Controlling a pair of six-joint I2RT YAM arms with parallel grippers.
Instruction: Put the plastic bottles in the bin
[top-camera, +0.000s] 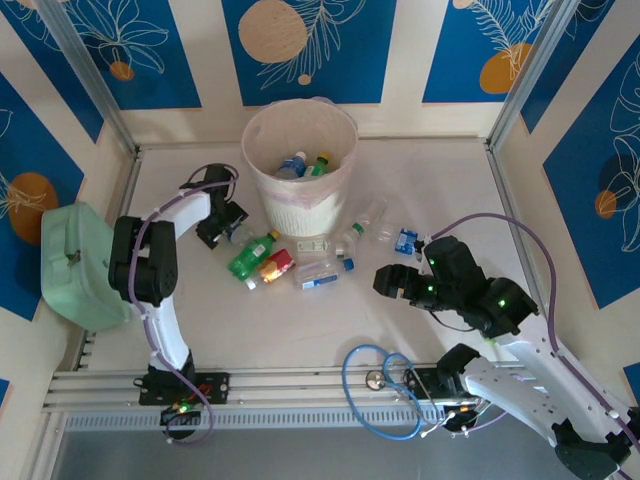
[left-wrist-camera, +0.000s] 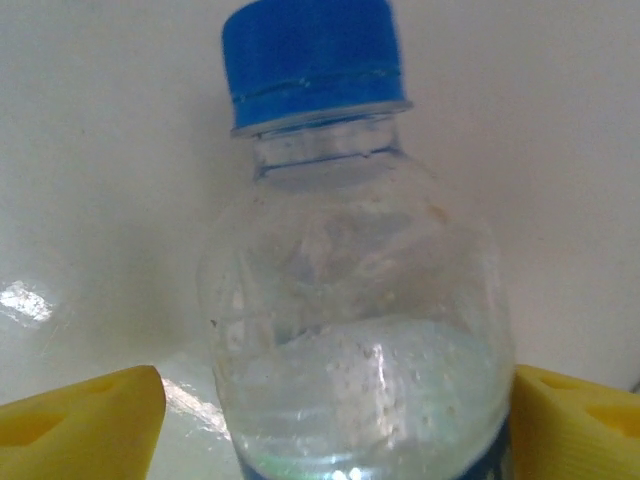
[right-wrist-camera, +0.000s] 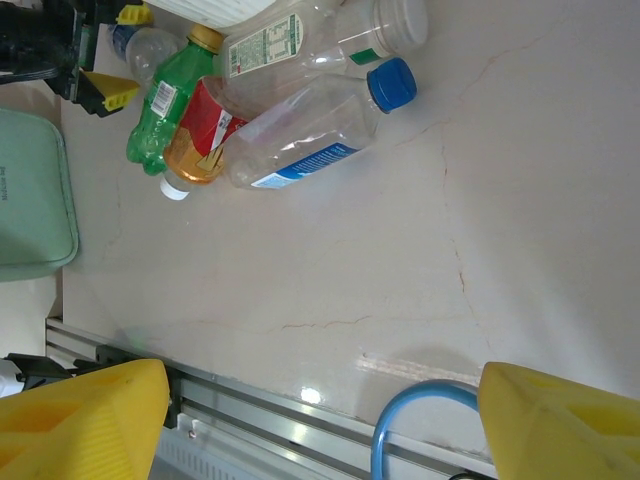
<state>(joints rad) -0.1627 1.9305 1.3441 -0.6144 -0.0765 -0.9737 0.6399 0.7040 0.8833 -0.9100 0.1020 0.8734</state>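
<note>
At the near edge of the counter (top-camera: 300, 340), a blue cable (top-camera: 385, 385) loops beside the right arm's base. Just beyond it the right tool (right-wrist-camera: 320, 400) hangs over bare counter, its yellow fingers (right-wrist-camera: 90, 420) spread wide with nothing between them.

Farther in, plastic bottles lie on their sides in a cluster at mid-counter. A clear blue-labelled bottle (right-wrist-camera: 310, 135) touches a red-labelled bottle (right-wrist-camera: 205, 130), and a green bottle (right-wrist-camera: 160, 110) with a yellow cap lies just beside that. Two more clear bottles (top-camera: 362, 232) lie to the right, near the foot of the bin (top-camera: 285, 200).

At the cluster's left end the left tool (left-wrist-camera: 335, 400) straddles a blue-capped bottle (left-wrist-camera: 360, 300) with its jaws open. One yellow finger is right up against the bottle's side and the other stands a little apart from it. A mint-green case (top-camera: 75, 265) sits at the counter's left edge, beside the left arm.

Farthest back, the bin stands upright with its pale liner folded over the rim. At least two dropped bottles (top-camera: 305, 163) lie inside it, one blue-labelled and one green.
</note>
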